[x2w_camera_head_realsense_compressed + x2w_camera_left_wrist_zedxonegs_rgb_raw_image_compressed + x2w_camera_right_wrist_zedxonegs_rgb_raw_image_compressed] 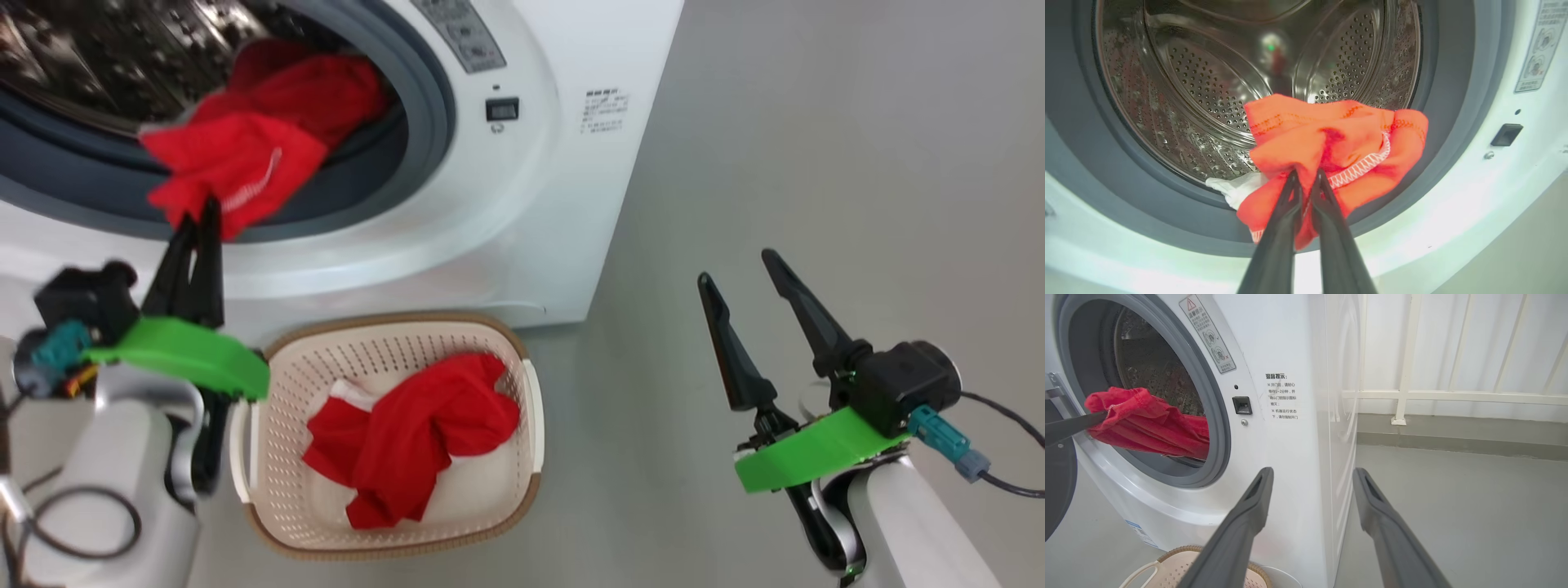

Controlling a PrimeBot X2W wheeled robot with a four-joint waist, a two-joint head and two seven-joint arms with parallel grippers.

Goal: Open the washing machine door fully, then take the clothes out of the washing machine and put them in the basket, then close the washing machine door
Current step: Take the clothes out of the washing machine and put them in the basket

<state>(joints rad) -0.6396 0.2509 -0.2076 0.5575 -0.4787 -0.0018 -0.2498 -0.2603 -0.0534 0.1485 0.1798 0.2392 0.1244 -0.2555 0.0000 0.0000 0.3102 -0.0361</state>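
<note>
1. Left gripper [204,214] is clamped on a fold of the red garment [237,159]. Its two dark fingers are pressed almost together through the cloth, right at the lower lip of the washing machine [522,212] opening.
2. Right gripper [735,268] stands spread wide and holds nothing. It is off to the machine's right side above the floor [816,122], well apart from the opening.
3. Done so far, judging by how things lie:
   - The opening is clear, and the dark curved edge to the machine's left in the right wrist view looks like the washing machine door [1057,490] swung aside.
   - The other red garment [408,433] lies in the basket [392,320], which sits on the floor just in front of the machine, below the opening.
4. The red garment is partway out of the machine. It drapes from the drum [1208,81] over the grey rubber ring [433,106], with its front edge in the fingers and the rest trailing back inside.
5. Left to do:
   - Lower this piece into the basket.
   - Fetch the small white cloth [1237,190], which lies at the drum's front edge and touches the red garment from below.
   - Shut the door.
   - Whether anything more lies deeper inside the machine, I cannot tell.
</note>
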